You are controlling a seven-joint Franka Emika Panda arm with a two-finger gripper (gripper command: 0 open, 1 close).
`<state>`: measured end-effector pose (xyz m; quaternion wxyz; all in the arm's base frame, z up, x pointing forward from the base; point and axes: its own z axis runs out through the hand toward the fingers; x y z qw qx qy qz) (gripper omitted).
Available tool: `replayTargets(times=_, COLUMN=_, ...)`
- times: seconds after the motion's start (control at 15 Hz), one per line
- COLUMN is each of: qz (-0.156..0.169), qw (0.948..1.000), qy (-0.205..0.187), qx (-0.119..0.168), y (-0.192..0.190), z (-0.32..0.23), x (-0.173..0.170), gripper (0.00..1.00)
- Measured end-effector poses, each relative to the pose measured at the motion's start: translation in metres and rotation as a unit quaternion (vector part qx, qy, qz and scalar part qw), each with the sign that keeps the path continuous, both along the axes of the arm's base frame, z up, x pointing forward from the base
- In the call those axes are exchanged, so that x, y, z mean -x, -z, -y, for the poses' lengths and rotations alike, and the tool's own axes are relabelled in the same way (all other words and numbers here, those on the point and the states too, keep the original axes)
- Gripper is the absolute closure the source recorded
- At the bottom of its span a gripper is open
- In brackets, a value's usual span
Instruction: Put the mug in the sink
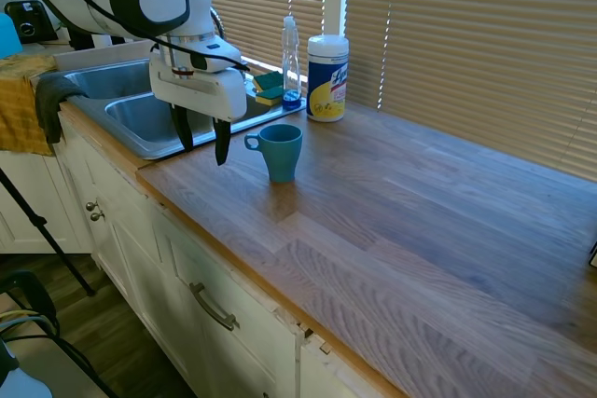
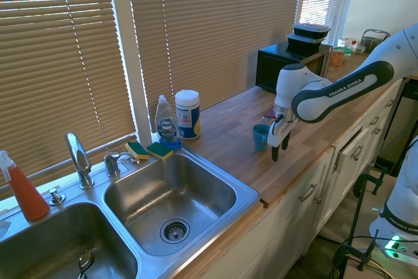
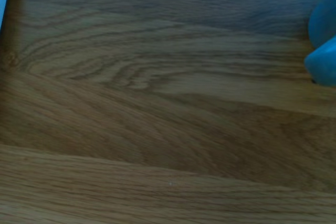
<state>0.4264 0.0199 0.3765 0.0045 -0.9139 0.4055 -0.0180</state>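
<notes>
The teal mug (image 1: 281,150) stands upright on the wooden counter, handle toward the sink; it also shows in the second exterior view as the mug (image 2: 261,136), and as a blurred teal shape (image 3: 323,51) at the wrist picture's edge. My gripper (image 1: 201,144) hangs open just above the counter, between the mug and the sink's corner, with nothing between its dark fingers (image 1: 222,142). In the second exterior view the gripper (image 2: 279,150) sits on the near side of the mug. The steel double sink (image 2: 219,173) lies left of the counter; the same sink (image 1: 140,137) is behind my gripper.
A wipes canister (image 1: 327,77), a soap bottle (image 1: 291,61) and teal-and-yellow sponges (image 1: 269,88) stand behind the sink's corner. A chrome faucet (image 2: 79,160) and a red spray bottle (image 2: 25,191) stand by the window blinds. A black microwave (image 2: 290,63) sits far along the counter.
</notes>
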Motion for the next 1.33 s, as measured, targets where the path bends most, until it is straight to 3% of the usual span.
replayTargets(times=0.4, qz=0.010, qw=0.9999, qy=0.009, qx=0.000, y=-0.009, z=0.007, x=-0.002, gripper=0.00)
replayTargets(times=0.93, qz=0.066, qw=0.9936, qy=0.089, qx=-0.021, y=-0.074, z=0.071, x=-0.023, gripper=0.00)
replayTargets(times=1.33, qz=0.048, qw=0.9870, qy=0.151, qx=-0.031, y=-0.057, z=0.107, x=-0.064, gripper=0.00)
